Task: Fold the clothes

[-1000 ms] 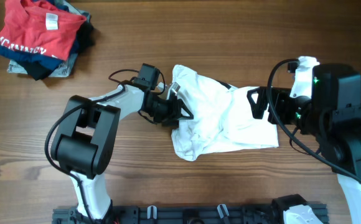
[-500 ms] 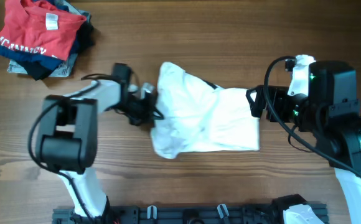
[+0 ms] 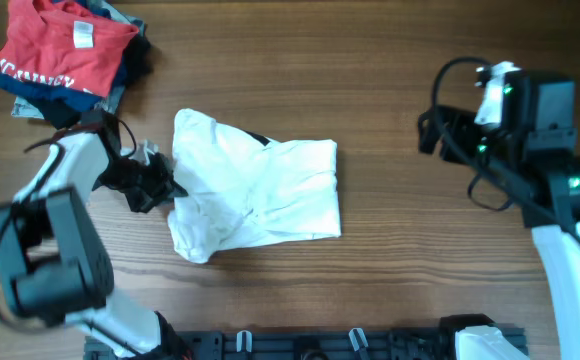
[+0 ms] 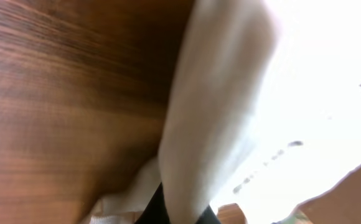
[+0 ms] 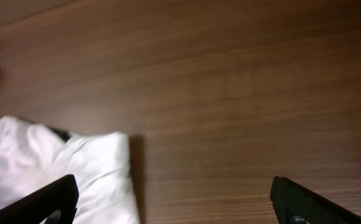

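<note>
Overhead view as I see it from the console: the white shirt (image 3: 255, 195) lies crumpled and partly folded on the wooden table (image 3: 370, 60), just off the centre of the view toward 8 o'clock. Its collar end bunches at the shirt's 9 o'clock side and a straighter edge faces 3 o'clock. The left arm (image 3: 70, 170) reaches in from 9 o'clock; the left jaws are pressed together on the shirt's 9 o'clock edge, pinching the fabric. In the left wrist view a fold of the shirt (image 4: 218, 112) runs down into the dark fingers at the bottom edge, with bare table (image 4: 62, 93) beside it. The right arm (image 3: 530, 110) sits at 3 o'clock, well apart from the shirt. The right jaws are spread wide and hold nothing; the right wrist view shows the left fingertip over the shirt and the right one over bare wood, the shirt at 8 o'clock. A pile of clothes (image 3: 65, 55), red on top, rests at 10 o'clock.
</note>
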